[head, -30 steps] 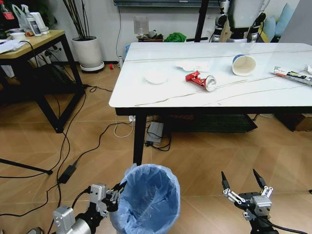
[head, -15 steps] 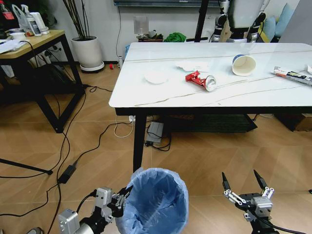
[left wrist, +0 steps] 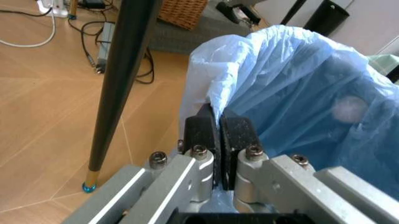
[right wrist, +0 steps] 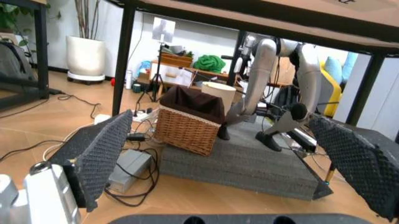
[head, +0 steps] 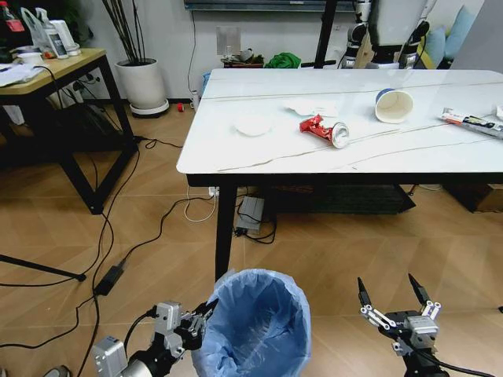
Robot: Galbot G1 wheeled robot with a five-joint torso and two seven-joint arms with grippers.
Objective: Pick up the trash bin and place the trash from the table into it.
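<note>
Bin (head: 253, 323): low in the head view, in front of the table's near-left leg, lined with a crinkly light-blue bag (left wrist: 299, 93) folded over the rim; whether it rests on the floor or hangs clear cannot be told.
Left hand (head: 195, 323): at the bin's left side, its two dark fingers (left wrist: 203, 133) pressed together on the bag at the rim, clamping the bin.
Right hand (head: 394, 295): low to the right of the bin and well apart from it, fingers spread wide, gripping nothing; the wrist view shows its two ridged pads (right wrist: 103, 151) far apart.
Table (head: 440, 153): white marble-look top with thin brown veins, dark edge, black legs, standing beyond the bin.
Can (head: 324, 129): crushed, red, lying on its side near the middle of the table.
Disc (head: 253, 126): flat and white, left of the can, toward the table's left edge.
Paper (head: 310, 106): crumpled white, just behind the can.
Cup (head: 393, 104): white with a blue band, tipped on its side, mouth toward the camera, right of the can.
Wrapper (head: 471, 122): long and thin, at the table's right end.
Floor (head: 141, 228): wooden, with black cables trailing left of the table.
Basket (right wrist: 187, 123): wicker, on a grey mat under the table.
</note>
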